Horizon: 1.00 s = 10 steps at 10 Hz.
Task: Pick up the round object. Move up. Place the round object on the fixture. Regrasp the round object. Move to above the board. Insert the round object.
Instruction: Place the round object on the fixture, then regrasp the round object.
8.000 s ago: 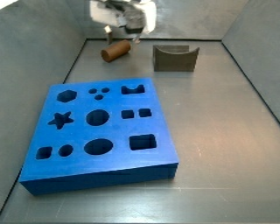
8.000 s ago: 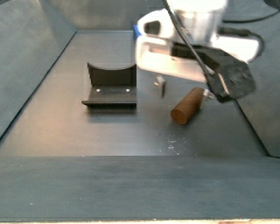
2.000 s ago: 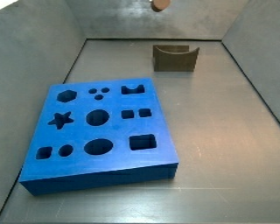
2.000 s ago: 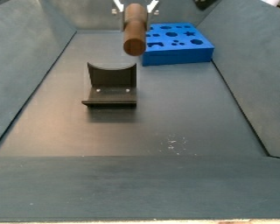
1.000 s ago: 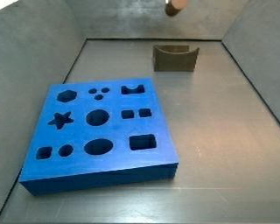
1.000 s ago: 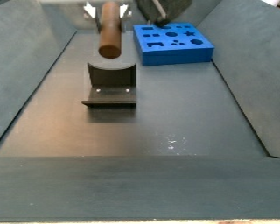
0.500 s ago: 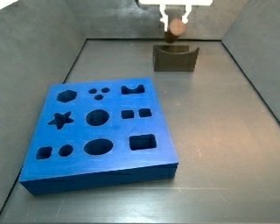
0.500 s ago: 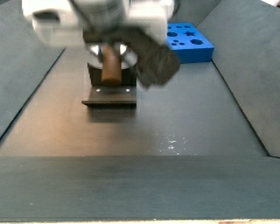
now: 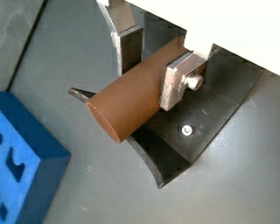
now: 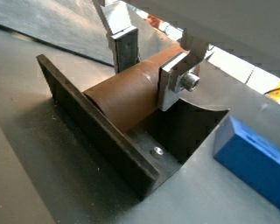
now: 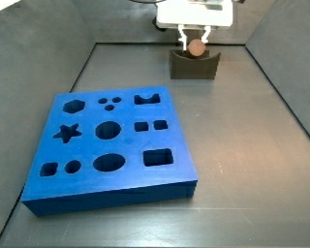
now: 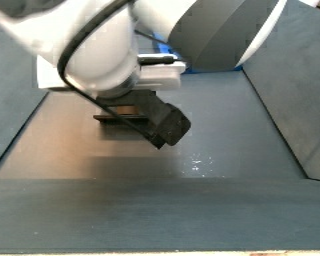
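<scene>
- My gripper [image 10: 154, 59] clamped the peg [image 10: 129, 94] over the fixture [image 11: 194, 64], at the board's [image 11: 108, 143] one o'clock.
- Placing step, I judged; next I needed to seat the peg, then release.

Grey floor [image 11: 248, 145] (walled in), bearing the board [image 11: 112, 145] and the fixture [image 11: 194, 64].

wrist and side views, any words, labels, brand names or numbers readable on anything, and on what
None: no readable text in any view.
The round object, shut between the gripper fingers over the fixture, is plain brown.
The fixture is plain dark, with only a screw head.
The board bears only cut-out shapes.
The arm housing that fills a side view is blurred; no marking shows.
</scene>
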Motion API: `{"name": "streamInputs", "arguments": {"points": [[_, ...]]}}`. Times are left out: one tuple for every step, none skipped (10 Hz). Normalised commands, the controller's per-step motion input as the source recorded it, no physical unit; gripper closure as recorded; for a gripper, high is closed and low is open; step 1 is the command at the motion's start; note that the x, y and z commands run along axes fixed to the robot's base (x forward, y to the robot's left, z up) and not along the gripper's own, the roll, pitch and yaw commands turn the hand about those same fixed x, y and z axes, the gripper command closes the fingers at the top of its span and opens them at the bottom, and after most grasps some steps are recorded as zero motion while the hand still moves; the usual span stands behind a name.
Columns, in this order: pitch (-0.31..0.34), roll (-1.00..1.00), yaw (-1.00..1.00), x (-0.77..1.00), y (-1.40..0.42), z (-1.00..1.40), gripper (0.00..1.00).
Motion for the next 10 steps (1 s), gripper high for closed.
{"name": "streamInputs", "arguments": {"points": [[0.049,-0.44,-0.17,0.08,0.1,-0.46,1.0],[0.022,-0.34,-0.16,0.08,0.09,-0.46,1.0],[0.002,-0.28,-0.15,0.08,0.08,-0.45,1.0],[0.0,0.0,0.0,0.0,0.0,0.0,0.0],[0.01,-0.06,0.0,0.0,0.0,1.0,0.0],[0.014,-0.05,0.01,0.0,0.0,1.0,0.0],[0.025,-0.02,0.02,-0.02,0.01,1.0,0.0],[0.039,0.03,0.02,-0.03,0.0,1.0,0.0],[0.053,0.06,0.02,-0.03,0.0,1.0,0.0],[0.069,0.07,0.02,-0.04,-0.01,0.93,0.0]]}}
